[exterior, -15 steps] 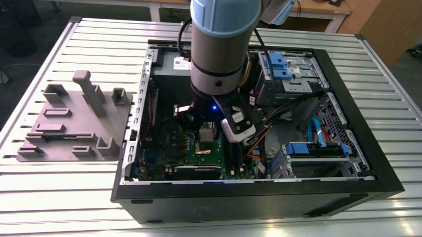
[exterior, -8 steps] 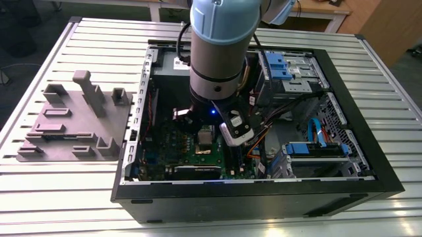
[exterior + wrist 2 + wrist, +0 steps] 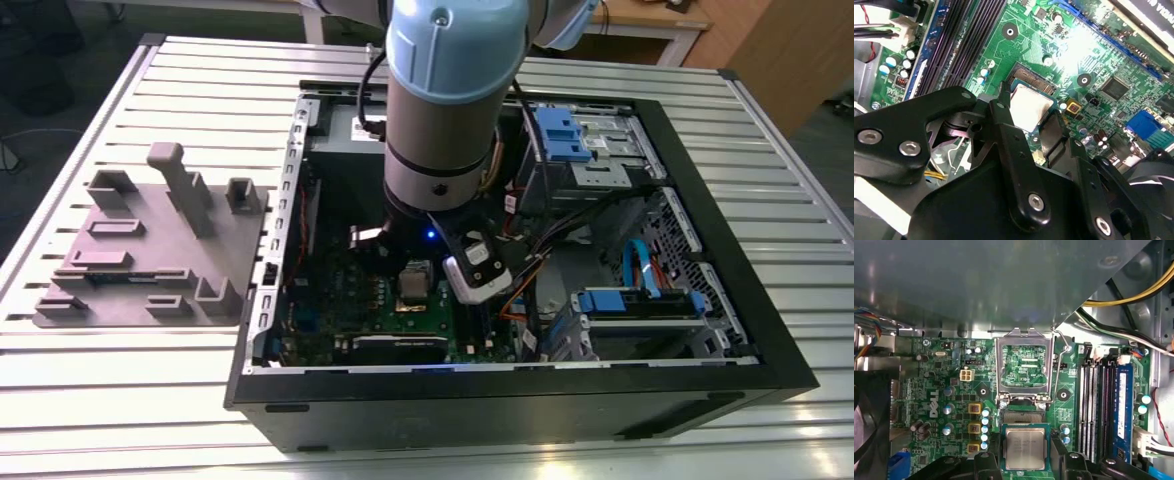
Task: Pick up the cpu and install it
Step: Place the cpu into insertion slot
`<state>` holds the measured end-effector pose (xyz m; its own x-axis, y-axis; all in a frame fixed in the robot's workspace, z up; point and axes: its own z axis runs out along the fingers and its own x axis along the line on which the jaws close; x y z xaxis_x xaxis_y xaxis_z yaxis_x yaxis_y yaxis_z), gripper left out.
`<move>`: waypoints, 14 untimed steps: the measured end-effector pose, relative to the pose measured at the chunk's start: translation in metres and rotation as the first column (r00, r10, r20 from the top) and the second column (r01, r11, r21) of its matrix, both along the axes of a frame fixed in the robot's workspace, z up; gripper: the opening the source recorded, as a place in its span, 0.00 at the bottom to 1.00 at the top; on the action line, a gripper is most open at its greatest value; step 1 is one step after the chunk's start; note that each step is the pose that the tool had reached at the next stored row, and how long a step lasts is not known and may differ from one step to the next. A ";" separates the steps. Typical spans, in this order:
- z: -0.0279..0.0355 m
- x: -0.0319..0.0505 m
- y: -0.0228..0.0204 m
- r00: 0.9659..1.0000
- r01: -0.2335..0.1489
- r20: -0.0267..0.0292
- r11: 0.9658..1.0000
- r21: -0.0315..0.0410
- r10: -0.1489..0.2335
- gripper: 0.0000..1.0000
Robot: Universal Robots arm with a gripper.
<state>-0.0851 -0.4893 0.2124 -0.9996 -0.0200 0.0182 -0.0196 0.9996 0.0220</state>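
Observation:
The cpu, a small square chip with a silvery top and green rim, sits between my gripper's black fingers in both wrist views, and the gripper is shut on its edges. It hangs close over the green motherboard, above the socket. The socket's metal frame lid stands flipped open just beyond. The second wrist view shows the cpu tilted across the picture with a finger against one side. In the exterior view the arm reaches down into the open computer case.
A large grey metal box overhangs the board near the socket lid. Memory slots and yellow and black cables lie to one side. Blue drive brackets fill the case's far side. A grey fixture plate lies on the table at the exterior view's left.

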 end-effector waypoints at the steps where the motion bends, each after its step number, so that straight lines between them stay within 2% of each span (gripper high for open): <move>1: 0.0000 0.0000 -0.0001 1.000 0.000 0.000 1.000 0.000 0.000 0.47; 14: -0.0001 0.0001 -0.0012 1.000 0.000 0.000 1.000 0.000 0.000 0.47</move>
